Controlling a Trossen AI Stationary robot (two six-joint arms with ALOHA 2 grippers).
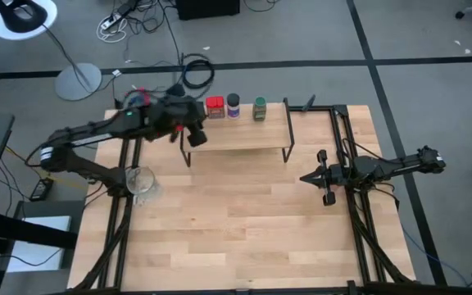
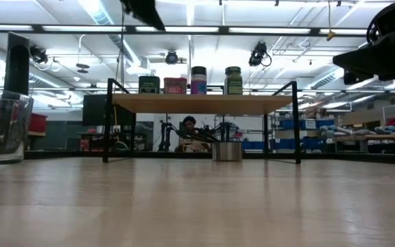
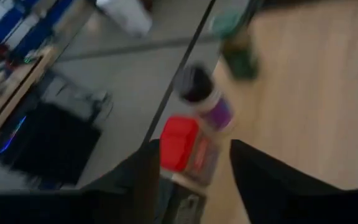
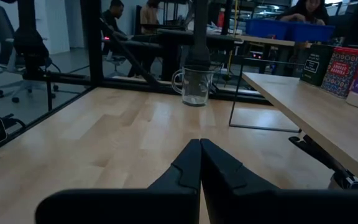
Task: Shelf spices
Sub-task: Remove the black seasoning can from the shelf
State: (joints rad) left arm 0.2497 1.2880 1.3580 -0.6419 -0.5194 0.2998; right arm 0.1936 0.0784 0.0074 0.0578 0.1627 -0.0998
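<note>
On the table, four spices lined up along the shelf

Nearest, the right gripper (image 1: 306,177) waits well above the table (image 1: 244,221), jaws pressed together on nothing; beyond it stands the shelf (image 2: 204,103), bearing the dark square tin (image 2: 149,84), red square tin (image 2: 175,85), purple-labelled jar (image 2: 198,79) and green jar (image 2: 233,79) in a neat row along its far edge, likely so all four fit. The left gripper (image 1: 195,135) hovers above the dark-tin end, jaws parted about halfway and empty, the red tin showing between its fingers (image 3: 263,177) in the wrist view, apparently just letting go
</note>
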